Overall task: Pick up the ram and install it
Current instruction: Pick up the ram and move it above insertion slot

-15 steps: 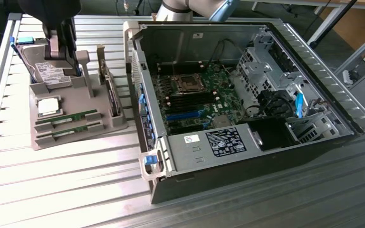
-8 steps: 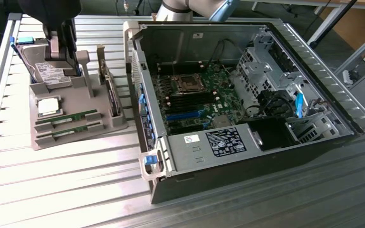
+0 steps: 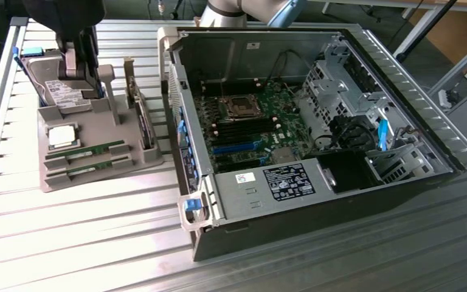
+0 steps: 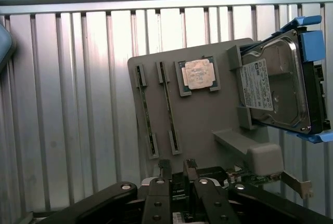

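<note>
Ribbed metal counter (image 3: 95,243) carries a gray tray (image 3: 107,131) beside an open computer case (image 3: 315,121). In the exterior view we see the ram (image 3: 87,151) slotted at the tray's end opposite the hard drive (image 3: 63,91), over which the gripper (image 3: 83,76) hangs. In the wrist view, the gripper (image 4: 177,168) is spread and empty; the ram (image 4: 146,112) stands near the processor (image 4: 199,74).

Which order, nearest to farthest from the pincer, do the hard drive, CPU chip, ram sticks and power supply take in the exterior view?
1. Hard drive, right by the pincer, at the holder's far end.
2. CPU chip, mid-holder.
3. Ram sticks, at the holder's near end.
4. Power supply, inside the case, on the exterior view's right.
</note>
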